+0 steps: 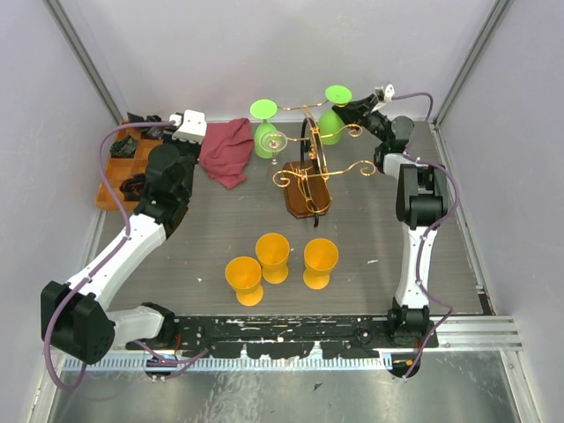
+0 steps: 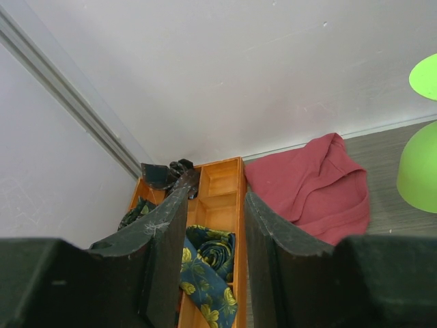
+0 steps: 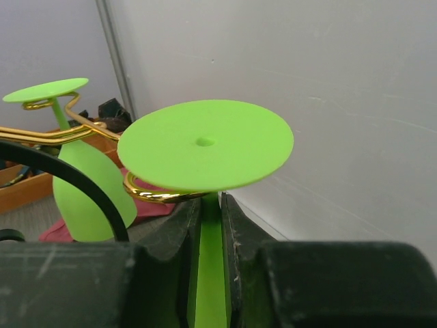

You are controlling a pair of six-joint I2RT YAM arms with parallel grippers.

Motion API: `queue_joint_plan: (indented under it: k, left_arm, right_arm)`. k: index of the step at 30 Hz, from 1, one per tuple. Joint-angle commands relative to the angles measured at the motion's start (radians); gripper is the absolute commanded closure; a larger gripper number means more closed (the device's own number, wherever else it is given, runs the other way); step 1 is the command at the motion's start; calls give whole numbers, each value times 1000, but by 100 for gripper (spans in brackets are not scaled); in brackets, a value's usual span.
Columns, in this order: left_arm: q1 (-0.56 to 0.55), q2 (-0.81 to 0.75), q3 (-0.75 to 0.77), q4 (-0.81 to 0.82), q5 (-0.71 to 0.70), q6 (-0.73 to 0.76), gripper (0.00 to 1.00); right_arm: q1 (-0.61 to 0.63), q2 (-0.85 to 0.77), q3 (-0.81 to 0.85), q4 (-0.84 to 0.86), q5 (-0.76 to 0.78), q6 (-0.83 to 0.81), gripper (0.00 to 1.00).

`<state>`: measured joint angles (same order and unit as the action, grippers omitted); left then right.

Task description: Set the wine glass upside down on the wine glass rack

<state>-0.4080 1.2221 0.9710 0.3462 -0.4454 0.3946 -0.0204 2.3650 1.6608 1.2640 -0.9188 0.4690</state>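
- right end effector (image 3: pixel 210 225) sits closest in its wrist view, its fingers pressed onto the stem of the green wine glass (image 3: pixel 205 145), which is upside down with its foot disc on top.
- that foot lies just over a gold scroll loop of the wine glass rack (image 3: pixel 147 193). it looks to be resting on the wire, though contact is hard to confirm.
- a second green glass (image 1: pixel 264 134) hangs inverted from the rack's opposite arm.
- left end effector (image 2: pixel 215 205) is spread and holds nothing, hovering over the wooden tray (image 2: pixel 220 176) beside a red cloth (image 2: pixel 314 181).
- three orange goblets (image 1: pixel 273 256) stand upright on the surface (image 1: pixel 211 229) near the arm bases.
- judgement: this glass is nearly hung. what is left is letting go and backing the arm out without dragging the stem. the orange goblets may be waiting their turn.
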Motion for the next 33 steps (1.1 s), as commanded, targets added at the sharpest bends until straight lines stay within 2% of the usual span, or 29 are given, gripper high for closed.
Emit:
queue_joint_plan:
  k: [1,16,26,33]
  left_arm:
    - [5,-4,20,21,-14,-4,55]
    - [9,-26,-8,16,-3,-25,55]
    - [9,-54,-37,10,0,-44,55]
    - [8,-83,-61,0,1,-55,55]
  right_arm:
    - [1,-68,-22,-39,100,-91,98]
    - [-45,-177,-201,25,128,-111,100]
    - [-45,-164,-231,200,30,48,100]
    - [-29,-181,-249,213,-10,58,98]
